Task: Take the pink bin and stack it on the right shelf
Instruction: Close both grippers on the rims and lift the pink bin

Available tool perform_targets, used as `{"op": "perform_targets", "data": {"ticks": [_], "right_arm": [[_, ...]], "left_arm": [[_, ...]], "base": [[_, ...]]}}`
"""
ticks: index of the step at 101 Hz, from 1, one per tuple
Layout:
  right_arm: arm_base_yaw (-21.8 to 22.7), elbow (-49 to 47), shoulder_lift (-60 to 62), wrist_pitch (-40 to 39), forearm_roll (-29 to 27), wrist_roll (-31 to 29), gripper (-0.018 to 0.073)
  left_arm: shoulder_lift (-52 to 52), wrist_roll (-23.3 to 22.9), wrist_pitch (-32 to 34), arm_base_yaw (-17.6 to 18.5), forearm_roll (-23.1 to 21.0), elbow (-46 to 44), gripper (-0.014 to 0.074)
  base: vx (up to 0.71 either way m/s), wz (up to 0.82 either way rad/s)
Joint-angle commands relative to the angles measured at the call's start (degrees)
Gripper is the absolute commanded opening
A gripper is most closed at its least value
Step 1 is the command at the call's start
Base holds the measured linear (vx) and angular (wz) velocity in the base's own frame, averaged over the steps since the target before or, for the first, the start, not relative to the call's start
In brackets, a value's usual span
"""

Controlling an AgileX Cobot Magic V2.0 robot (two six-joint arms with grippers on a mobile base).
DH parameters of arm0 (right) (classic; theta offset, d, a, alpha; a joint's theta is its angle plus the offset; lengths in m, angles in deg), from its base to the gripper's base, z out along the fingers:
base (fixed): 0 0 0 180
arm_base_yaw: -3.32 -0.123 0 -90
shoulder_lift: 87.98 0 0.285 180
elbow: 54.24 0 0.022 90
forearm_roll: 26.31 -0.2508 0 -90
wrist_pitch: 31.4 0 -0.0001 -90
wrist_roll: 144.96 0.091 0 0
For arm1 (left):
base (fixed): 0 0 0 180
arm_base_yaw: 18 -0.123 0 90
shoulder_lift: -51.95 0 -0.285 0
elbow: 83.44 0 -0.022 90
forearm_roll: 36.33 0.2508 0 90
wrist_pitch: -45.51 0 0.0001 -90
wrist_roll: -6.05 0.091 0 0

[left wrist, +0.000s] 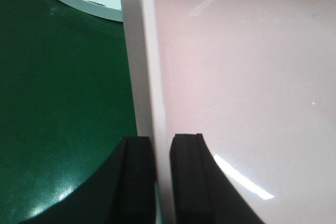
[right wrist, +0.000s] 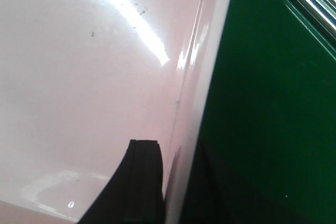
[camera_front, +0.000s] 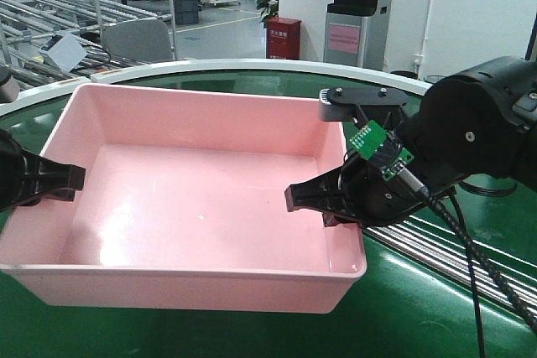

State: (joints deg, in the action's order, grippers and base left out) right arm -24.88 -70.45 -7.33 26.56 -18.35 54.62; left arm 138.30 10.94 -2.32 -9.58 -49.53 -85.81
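Left tool and right tool each grip an end wall of the pink bin.

Up close, the left one has a black pad on either side of the bin's left wall, pressed tight. The right one bites the opposite wall the same way, one finger inside and one outside. The bin is a shallow pale-pink tub with a glossy floor, smooth sloping walls and a rolled rim. It sits open side up and level, with its long axis running left to right between the arms. It lies over the green table top; I can't tell whether it rests there or is just lifted. Farther back stands a red box.
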Motion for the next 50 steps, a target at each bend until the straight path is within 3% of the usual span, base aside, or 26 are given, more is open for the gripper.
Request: {"op": "perform_targets", "data": {"ticks": [1, 50], "right_arm": [[0.29, -1.84, 2.99, -2.99, 2.22, -0.98, -0.0008], [0.29, -1.84, 3.95, -3.83, 2.23, -0.93, -0.0008]], "left_arm": [[-2.29, 0.49, 4.88, 0.28, -2.12, -1.88, -0.0005], [-1.48, 0.54, 5.36, 0.28, -2.12, -1.88, -0.0005]], "base": [[0.0, 0.0], [0.0, 0.0]]}}
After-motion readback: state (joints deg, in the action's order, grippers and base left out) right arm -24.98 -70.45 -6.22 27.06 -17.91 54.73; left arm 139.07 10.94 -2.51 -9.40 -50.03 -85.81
